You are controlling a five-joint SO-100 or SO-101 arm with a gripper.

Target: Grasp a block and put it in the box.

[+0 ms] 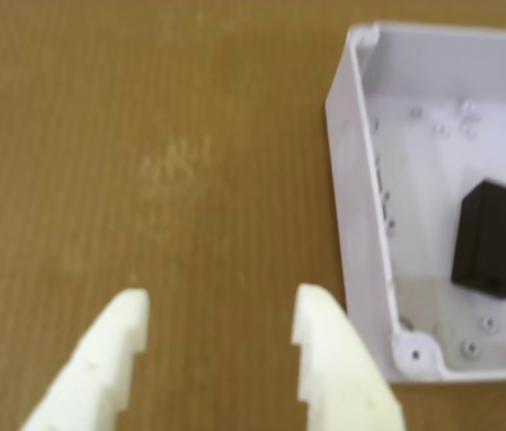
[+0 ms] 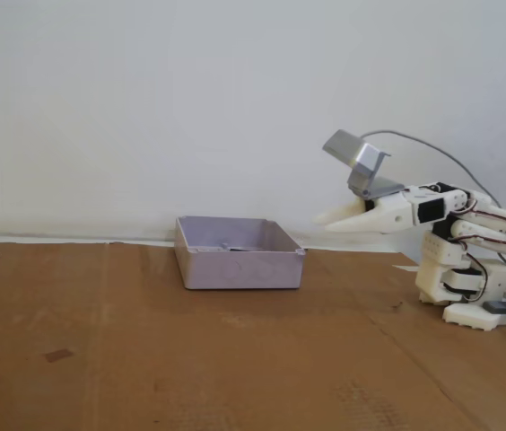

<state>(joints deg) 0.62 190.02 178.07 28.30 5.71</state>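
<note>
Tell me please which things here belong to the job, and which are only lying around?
Belong to the job:
- block, already lying inside the box
- box
- gripper, open and empty

Only around:
- cardboard sheet under everything
- piece of tape on it

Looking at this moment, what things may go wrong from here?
1. The gripper is open and empty beside the box; a sideways swing might knock its wall and shift it on the cardboard.
2. The block already lies inside the box, so another reach in could disturb it.
</note>
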